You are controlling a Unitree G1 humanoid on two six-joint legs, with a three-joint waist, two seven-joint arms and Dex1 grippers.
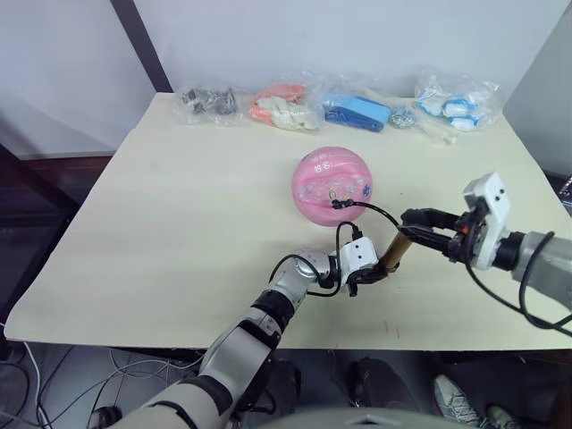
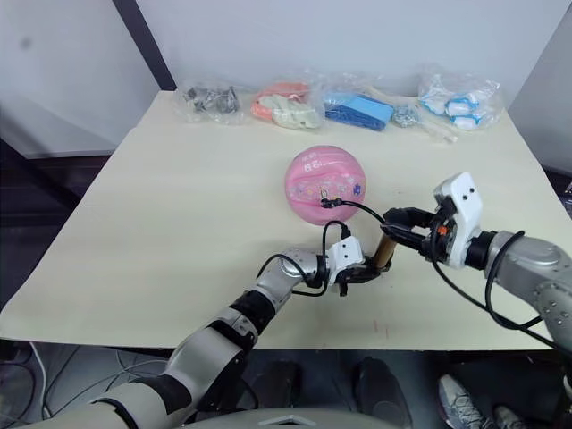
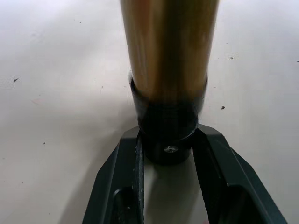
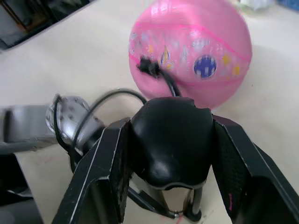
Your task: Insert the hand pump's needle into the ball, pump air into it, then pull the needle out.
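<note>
Hand pump (image 1: pixel 399 247) lying aslant between both pincers, long axis running pincer to pincer. Left pincer (image 3: pixel 169 154) clamping black base cap; right pincer (image 4: pixel 170 154) gripping T-handle (image 4: pixel 172 140). Needle fitting (image 4: pixel 147 66) sitting in ball (image 1: pixel 332 186), ahead of both on surface (image 1: pixel 179 223). Stroke travelling along that axis.

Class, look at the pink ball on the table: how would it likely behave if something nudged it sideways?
The ball looks round and sits free on the flat table, so it would probably roll easily. The hose plugged into it might tug it back slightly. It is likely light for its size, being an air-filled toy.
</note>
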